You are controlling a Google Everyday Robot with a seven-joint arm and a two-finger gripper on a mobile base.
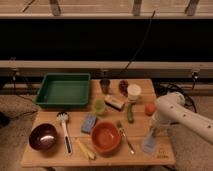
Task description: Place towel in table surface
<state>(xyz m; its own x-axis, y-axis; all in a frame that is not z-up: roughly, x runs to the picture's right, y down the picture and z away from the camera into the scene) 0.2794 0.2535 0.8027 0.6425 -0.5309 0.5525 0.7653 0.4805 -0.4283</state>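
Observation:
The pale grey-blue towel (pixel 149 141) hangs down from my gripper (pixel 154 127) at the right front of the wooden table (pixel 50 120). Its lower end is at or just above the table surface; I cannot tell whether it touches. The gripper is shut on the towel's top end. My white arm (pixel 175 111) reaches in from the right edge of the view and bends down over the table's right side.
An orange bowl (pixel 105 137) and a fork (pixel 125 136) lie just left of the towel. An orange ball (pixel 150 108), a green cucumber-like item (pixel 130 112) and a white cup (pixel 133 92) are behind it. A green tray (pixel 63 90) and a dark bowl (pixel 43 137) are at the left.

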